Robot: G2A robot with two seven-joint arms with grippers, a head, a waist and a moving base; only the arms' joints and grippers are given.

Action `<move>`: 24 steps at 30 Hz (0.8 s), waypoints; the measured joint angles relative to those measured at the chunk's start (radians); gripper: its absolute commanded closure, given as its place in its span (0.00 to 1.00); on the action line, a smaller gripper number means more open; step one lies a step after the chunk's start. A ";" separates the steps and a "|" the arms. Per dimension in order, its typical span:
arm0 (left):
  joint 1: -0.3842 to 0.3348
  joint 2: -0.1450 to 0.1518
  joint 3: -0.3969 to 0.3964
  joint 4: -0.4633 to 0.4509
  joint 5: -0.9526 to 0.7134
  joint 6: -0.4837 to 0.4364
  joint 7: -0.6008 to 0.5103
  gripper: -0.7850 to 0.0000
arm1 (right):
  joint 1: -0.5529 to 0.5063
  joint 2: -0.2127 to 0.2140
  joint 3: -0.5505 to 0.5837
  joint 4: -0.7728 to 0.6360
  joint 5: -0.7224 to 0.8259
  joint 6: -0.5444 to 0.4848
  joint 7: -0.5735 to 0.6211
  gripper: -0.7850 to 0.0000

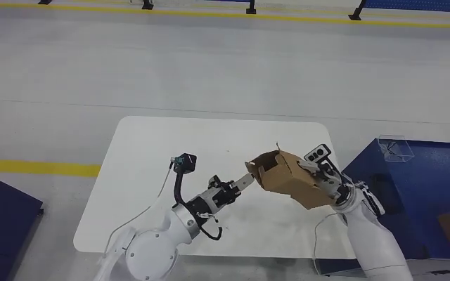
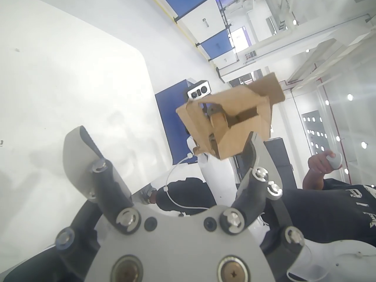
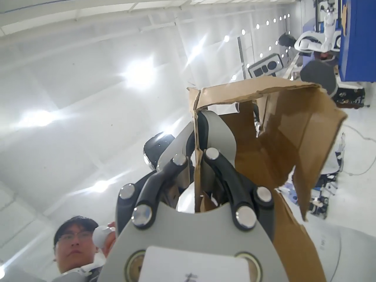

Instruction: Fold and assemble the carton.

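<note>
Half assembled at most, judging by the loose flaps. Holding the carton up in the air at middle right of the top view, above the right part of the counter. Pinching one carton wall tight between the fingers of the right hand. Spreading the left hand wide, gripping nothing, one finger just beside the carton's lower corner. Probably needing next to be pressing a loose flap inward with the left hand while bracing with the right; calling for careful aim, cardboard bending easily.
</note>
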 measured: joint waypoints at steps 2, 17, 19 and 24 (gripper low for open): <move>-0.011 -0.002 0.023 0.009 0.014 0.011 -0.021 0.00 | -0.007 -0.001 0.003 -0.013 -0.025 -0.052 0.002 1.00; -0.127 -0.032 0.129 0.105 0.028 0.177 -0.040 0.00 | -0.033 0.000 0.006 -0.054 -0.108 -0.128 0.008 1.00; -0.124 -0.033 0.125 0.097 0.026 0.173 -0.025 0.00 | -0.030 -0.001 0.005 -0.048 -0.099 -0.118 -0.009 1.00; -0.077 -0.028 0.081 0.031 0.022 0.120 0.016 0.00 | -0.012 -0.005 -0.005 -0.018 -0.044 -0.043 -0.065 1.00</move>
